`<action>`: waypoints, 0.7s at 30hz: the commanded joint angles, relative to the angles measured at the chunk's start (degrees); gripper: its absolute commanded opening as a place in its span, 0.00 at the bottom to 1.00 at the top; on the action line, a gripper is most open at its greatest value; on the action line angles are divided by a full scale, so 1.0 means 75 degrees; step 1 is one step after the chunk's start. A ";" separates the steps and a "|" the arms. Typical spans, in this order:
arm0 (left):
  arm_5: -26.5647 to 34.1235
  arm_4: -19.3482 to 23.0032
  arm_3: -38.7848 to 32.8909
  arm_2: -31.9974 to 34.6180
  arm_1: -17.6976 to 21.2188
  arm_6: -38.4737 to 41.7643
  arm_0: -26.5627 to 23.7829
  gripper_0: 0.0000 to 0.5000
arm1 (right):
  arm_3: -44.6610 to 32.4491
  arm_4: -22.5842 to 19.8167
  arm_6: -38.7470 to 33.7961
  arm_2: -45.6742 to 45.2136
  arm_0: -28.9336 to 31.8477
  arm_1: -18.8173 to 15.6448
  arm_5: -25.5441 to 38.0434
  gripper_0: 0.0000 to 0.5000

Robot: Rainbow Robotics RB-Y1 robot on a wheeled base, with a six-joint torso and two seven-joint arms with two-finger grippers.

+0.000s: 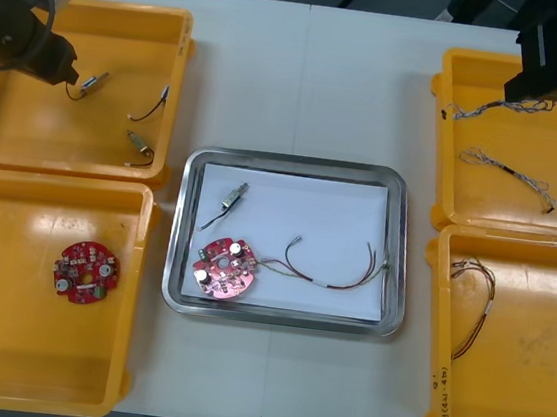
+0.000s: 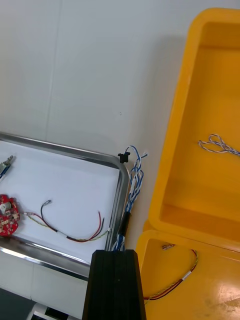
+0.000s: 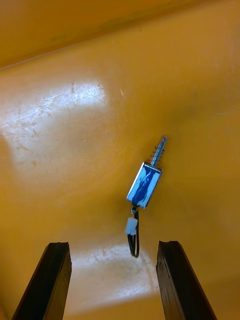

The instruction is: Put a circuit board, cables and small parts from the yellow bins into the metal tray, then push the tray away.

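- Left wrist view: your left tool is released, fingers wide apart above a yellow bin's floor. A small metal part lies just beyond the fingertips, untouched, in line with the gap but nearer one finger. Its black lead curls back toward the gap.
- Front view puts that tool at 10 o'clock from the metal tray, inside the far-left bin. The part sits just at the tool's 4 o'clock with bare floor around it. Two more small parts lie at its 3 o'clock, near the bin wall.
- Your right tool is clenched on the twisted blue and white cable. The cable runs out past the fingertips to a black plug, seen beside the tray's rim.
- From the front, that tool is at the tray's 2 o'clock, above the far-right bin.
- Inside the tray: a circuit board at 7 o'clock, a red and yellow cable at 4 o'clock, and another metal part at 10 o'clock. White liner is open from 12 to 2 o'clock.
- Open tabletop lies at the tray's 12 o'clock.
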 commanded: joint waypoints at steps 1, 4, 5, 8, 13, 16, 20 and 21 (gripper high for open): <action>-0.0426 -0.0111 0.0269 -0.0036 -0.0265 -0.0799 -0.0400 1.00 | -0.0697 -0.0246 0.0551 0.0383 -0.0011 -0.0285 0.0026 0.00; -0.0707 -0.0134 0.0351 -0.0235 -0.0370 -0.0823 -0.0400 1.00 | -0.1119 -0.0234 0.0575 0.0641 -0.0035 -0.0191 0.0026 0.00; -0.0778 -0.0146 0.0340 -0.0329 -0.0382 -0.0799 -0.0411 1.00 | -0.1201 -0.0223 0.0575 0.0711 -0.0035 -0.0144 0.0026 0.00; -0.1024 -0.0181 0.0386 -0.0575 -0.0441 -0.0764 -0.0400 1.00 | -0.1377 -0.0176 0.0575 0.0852 -0.0035 0.0067 0.0026 0.00; -0.1317 -0.0239 0.0586 -0.0646 -0.0593 -0.0858 -0.0400 1.00 | -0.1412 -0.0059 0.0610 0.1110 -0.0093 0.0582 0.0026 0.00; -0.1504 -0.0275 0.0691 -0.0646 -0.0675 -0.0905 -0.0400 1.00 | -0.1447 0.0117 0.0668 0.1508 -0.0234 0.0723 0.0026 0.00; -0.1832 -0.0286 0.0925 -0.0646 -0.0816 -0.0963 -0.0400 1.00 | -0.1518 0.0293 0.0727 0.2211 -0.0445 0.0723 0.0026 0.00; -0.1879 -0.0286 0.0961 -0.0646 -0.0827 -0.0975 -0.0400 1.00 | -0.1529 0.0316 0.0739 0.2270 -0.0468 0.0723 0.0026 0.00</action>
